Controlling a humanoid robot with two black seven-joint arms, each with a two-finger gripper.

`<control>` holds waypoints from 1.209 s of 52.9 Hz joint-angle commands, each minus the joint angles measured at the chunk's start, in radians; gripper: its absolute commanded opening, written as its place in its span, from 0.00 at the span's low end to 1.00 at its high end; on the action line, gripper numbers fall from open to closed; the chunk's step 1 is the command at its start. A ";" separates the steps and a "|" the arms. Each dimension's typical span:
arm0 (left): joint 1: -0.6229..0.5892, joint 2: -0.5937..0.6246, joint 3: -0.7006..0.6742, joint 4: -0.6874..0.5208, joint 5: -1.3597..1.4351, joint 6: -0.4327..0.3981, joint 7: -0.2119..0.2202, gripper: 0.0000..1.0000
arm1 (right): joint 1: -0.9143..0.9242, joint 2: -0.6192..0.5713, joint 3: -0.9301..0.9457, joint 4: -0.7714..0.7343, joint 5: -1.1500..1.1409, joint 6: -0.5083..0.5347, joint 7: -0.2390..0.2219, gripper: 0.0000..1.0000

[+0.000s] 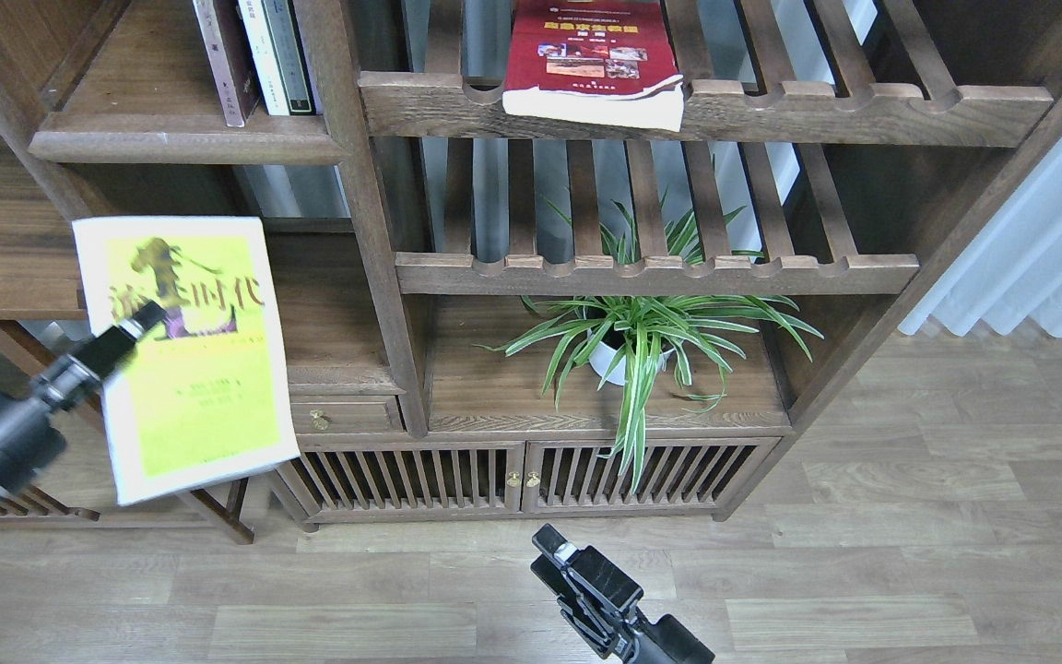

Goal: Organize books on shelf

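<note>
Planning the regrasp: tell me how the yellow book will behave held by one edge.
The yellow book is a thick paperback, so likely heavyish and a bit floppy. The left gripper pinches only one edge, so it may sag or pivot. Its cover looks glossy, maybe slippery.
</note>
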 commanded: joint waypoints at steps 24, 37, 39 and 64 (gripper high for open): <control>-0.419 0.305 0.000 0.062 -0.180 0.000 0.019 0.02 | 0.005 0.000 0.004 -0.011 0.000 0.000 0.002 0.69; -0.612 0.298 0.009 0.195 0.001 0.000 0.030 0.02 | 0.005 0.000 0.002 -0.011 0.000 0.000 0.002 0.69; -0.650 0.295 0.020 0.220 0.035 0.000 0.032 0.02 | 0.005 0.000 0.002 -0.011 0.000 0.000 0.002 0.69; -1.029 -0.064 0.167 0.480 0.345 0.000 0.015 0.02 | 0.006 0.000 0.008 -0.011 0.003 0.000 0.002 0.69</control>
